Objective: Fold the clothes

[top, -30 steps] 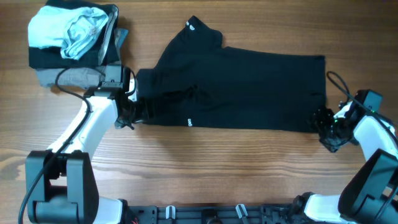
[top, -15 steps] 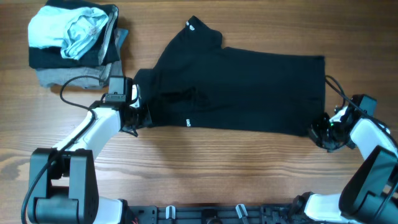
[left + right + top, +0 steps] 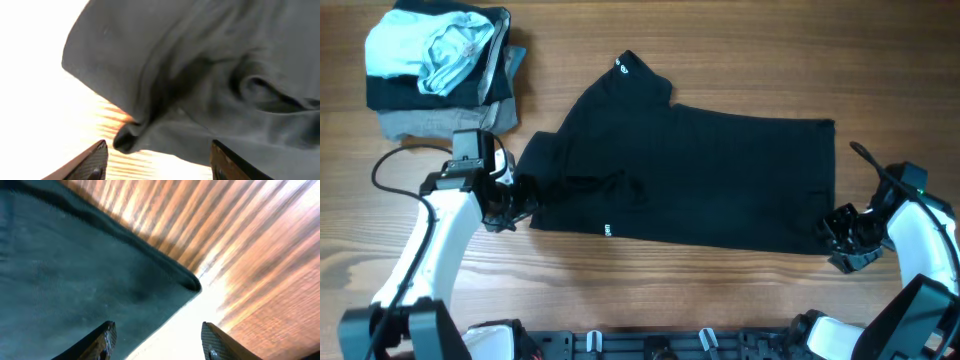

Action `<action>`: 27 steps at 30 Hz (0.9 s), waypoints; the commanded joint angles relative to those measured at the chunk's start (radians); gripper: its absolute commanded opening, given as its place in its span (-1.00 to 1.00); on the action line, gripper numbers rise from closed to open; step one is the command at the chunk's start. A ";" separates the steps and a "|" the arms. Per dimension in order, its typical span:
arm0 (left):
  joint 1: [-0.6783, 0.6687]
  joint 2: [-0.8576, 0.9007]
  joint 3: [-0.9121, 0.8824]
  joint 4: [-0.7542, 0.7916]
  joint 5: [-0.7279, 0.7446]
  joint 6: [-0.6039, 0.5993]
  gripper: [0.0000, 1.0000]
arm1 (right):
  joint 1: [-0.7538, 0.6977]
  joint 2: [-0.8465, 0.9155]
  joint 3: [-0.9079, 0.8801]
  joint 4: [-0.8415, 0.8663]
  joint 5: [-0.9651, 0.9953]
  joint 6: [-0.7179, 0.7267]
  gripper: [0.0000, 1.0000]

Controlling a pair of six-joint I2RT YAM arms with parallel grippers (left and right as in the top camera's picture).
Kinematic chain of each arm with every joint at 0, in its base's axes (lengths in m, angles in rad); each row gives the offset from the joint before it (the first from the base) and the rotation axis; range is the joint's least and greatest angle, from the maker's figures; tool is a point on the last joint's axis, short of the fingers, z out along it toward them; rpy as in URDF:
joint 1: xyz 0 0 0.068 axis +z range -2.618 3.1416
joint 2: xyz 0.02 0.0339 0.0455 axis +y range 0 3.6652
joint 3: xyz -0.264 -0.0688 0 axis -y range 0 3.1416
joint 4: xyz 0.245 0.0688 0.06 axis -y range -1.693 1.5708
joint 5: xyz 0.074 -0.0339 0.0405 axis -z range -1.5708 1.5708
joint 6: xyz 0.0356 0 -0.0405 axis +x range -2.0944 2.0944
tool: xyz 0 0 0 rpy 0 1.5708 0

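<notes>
The shirt point(image 3: 700, 180) lies spread flat at the centre of the table point(image 3: 720, 300), a sleeve toward 11 o'clock. The left gripper point(image 3: 520, 198) sits at its 8 o'clock edge, fingers point(image 3: 97, 159) wide apart. A bunched fold of cloth lies just ahead of them, not pinched. The right gripper point(image 3: 832, 236) sits at the 4 o'clock corner, fingers point(image 3: 106, 339) also wide, and the corner lies free on the wood. A pile point(image 3: 440, 70) of folded clothes, pale blue on top, rests at 10 o'clock.
</notes>
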 commanded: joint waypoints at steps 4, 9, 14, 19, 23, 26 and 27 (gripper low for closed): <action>-0.031 -0.078 0.277 -0.035 0.039 0.003 0.49 | 0.002 -0.014 0.289 -0.051 -0.072 -0.204 0.22; -0.163 -0.027 0.313 0.227 0.053 0.057 0.45 | 0.002 -0.014 0.378 0.051 -0.539 -0.463 0.21; -0.254 0.262 0.418 0.390 0.053 0.156 0.46 | 0.002 -0.014 0.378 0.094 -0.587 -0.449 0.21; -0.317 0.634 0.692 0.459 0.049 0.346 0.48 | 0.002 -0.013 0.378 0.092 -0.566 -0.440 0.21; -0.354 0.817 0.742 0.716 0.040 0.497 0.58 | 0.002 -0.013 0.375 0.090 -0.528 -0.418 0.22; -0.359 0.885 0.742 0.838 0.014 0.502 0.55 | 0.002 -0.013 0.372 0.089 -0.506 -0.418 0.22; -0.358 0.913 0.742 0.876 -0.002 0.502 0.54 | 0.002 -0.013 0.372 0.085 -0.492 -0.420 0.22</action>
